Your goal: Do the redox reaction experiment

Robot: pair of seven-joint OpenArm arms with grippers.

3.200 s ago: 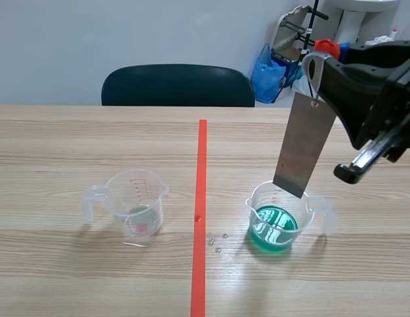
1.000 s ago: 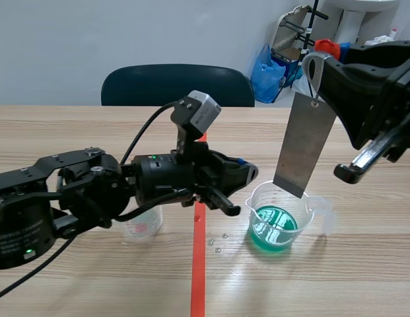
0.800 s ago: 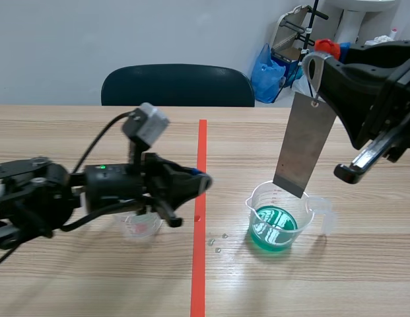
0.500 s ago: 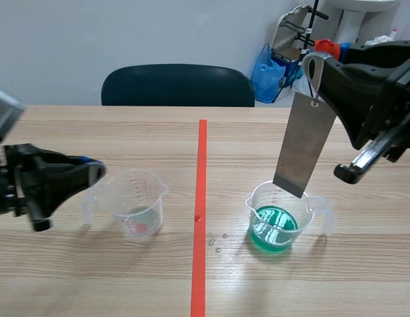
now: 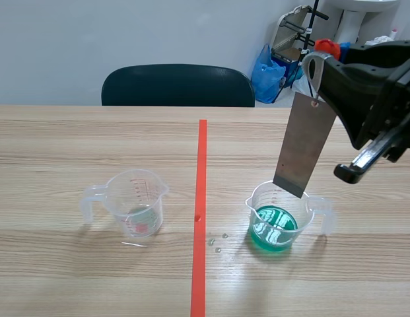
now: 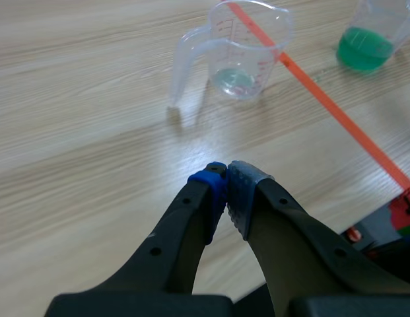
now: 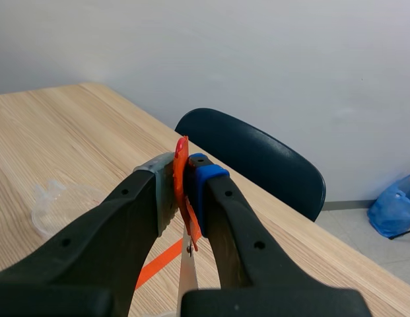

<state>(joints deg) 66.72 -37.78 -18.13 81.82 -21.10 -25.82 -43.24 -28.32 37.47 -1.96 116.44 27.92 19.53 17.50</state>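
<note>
While the dark chair point(image 5: 178, 86) and blue bag point(image 5: 267, 69) sit well behind the green cup point(image 5: 277, 228), past the desk point(image 5: 92, 277), a few droplets point(image 5: 216, 242) lie just beside that cup, toward the red tape line point(image 5: 201, 198). Green liquid covers the cup's bottom; the clear cup point(image 5: 135, 205), well apart across the line, holds only a pale film. Right pincer point(image 7: 183, 175) grasps the metal strip point(image 5: 304, 148) by its top loop, strip hanging over the green cup's mouth, clear of the liquid. Left pincer point(image 6: 226, 183) is clenched on nothing, and it's pulled right back from the green cup since a second ago; strip and cups unmoved.
</note>
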